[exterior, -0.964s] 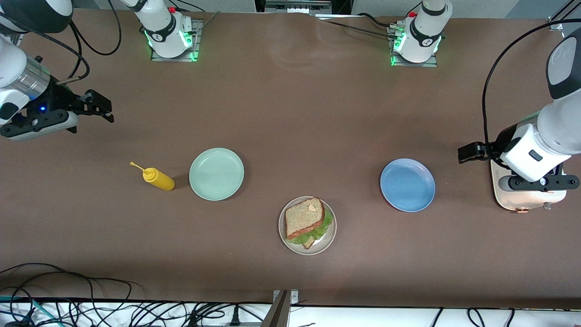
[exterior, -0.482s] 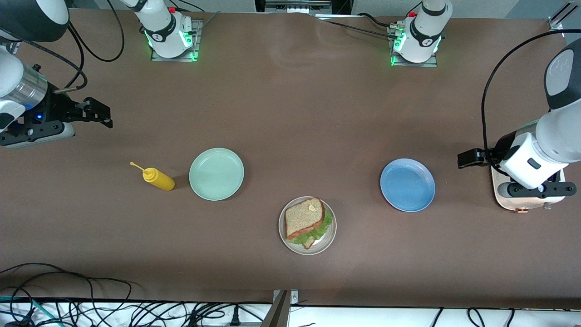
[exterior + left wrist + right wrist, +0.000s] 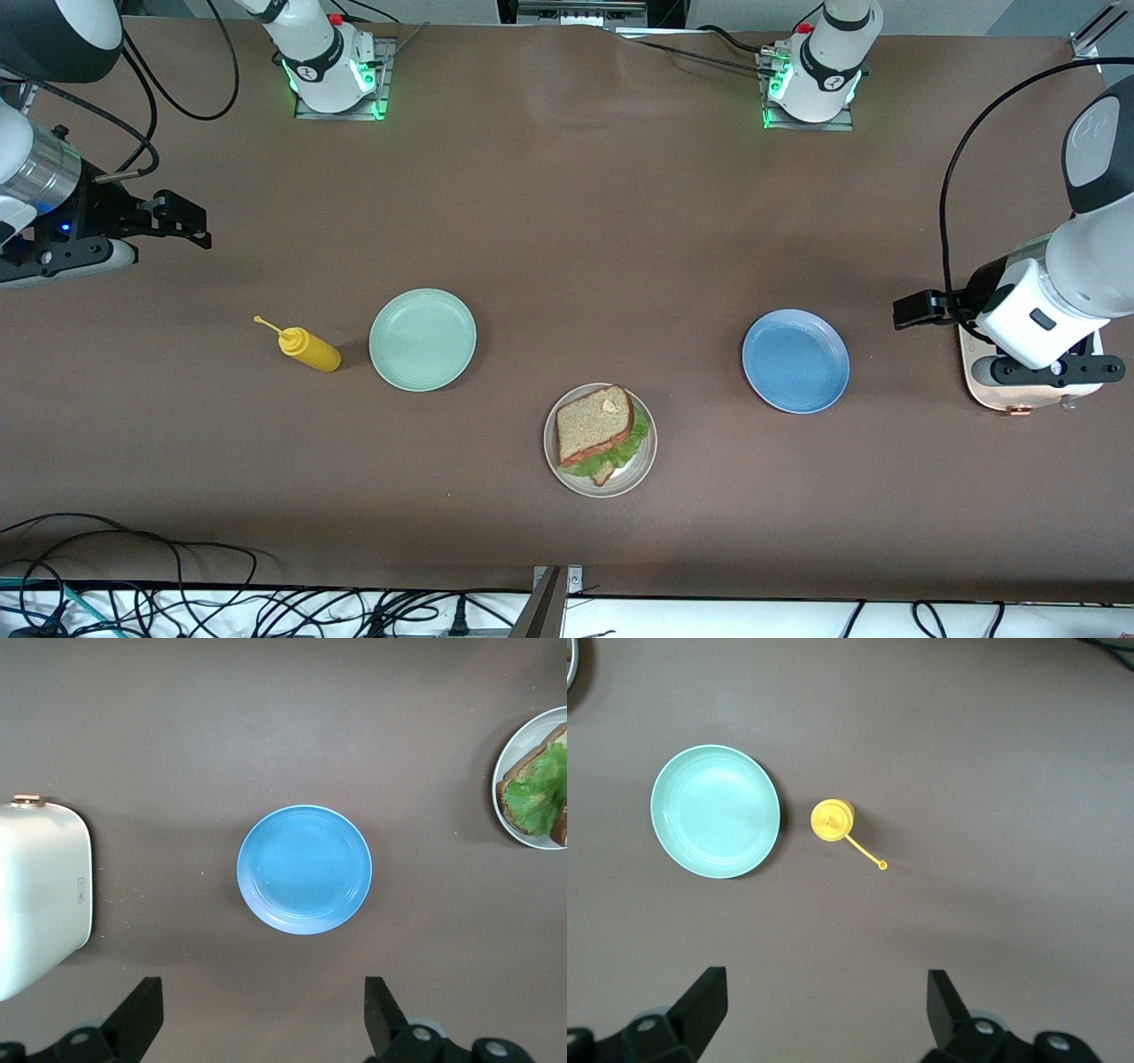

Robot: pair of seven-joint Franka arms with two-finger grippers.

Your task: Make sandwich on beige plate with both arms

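Note:
The sandwich lies on the beige plate near the front camera: brown toast on top, green lettuce sticking out under it. Its lettuce edge and the sandwich on the beige plate also show in the left wrist view. My left gripper hangs open and empty over the table between the blue plate and the toaster; my left gripper holds nothing. My right gripper is open and empty over bare table at the right arm's end, and the right gripper looks down at the mint plate.
A blue plate sits toward the left arm's end, with a white toaster beside it under the left arm. A mint-green plate and a yellow squeeze bottle stand toward the right arm's end. Cables run along the front edge.
The right gripper has barely moved. The left arm shifted slightly early on, then held still. Both stayed open.

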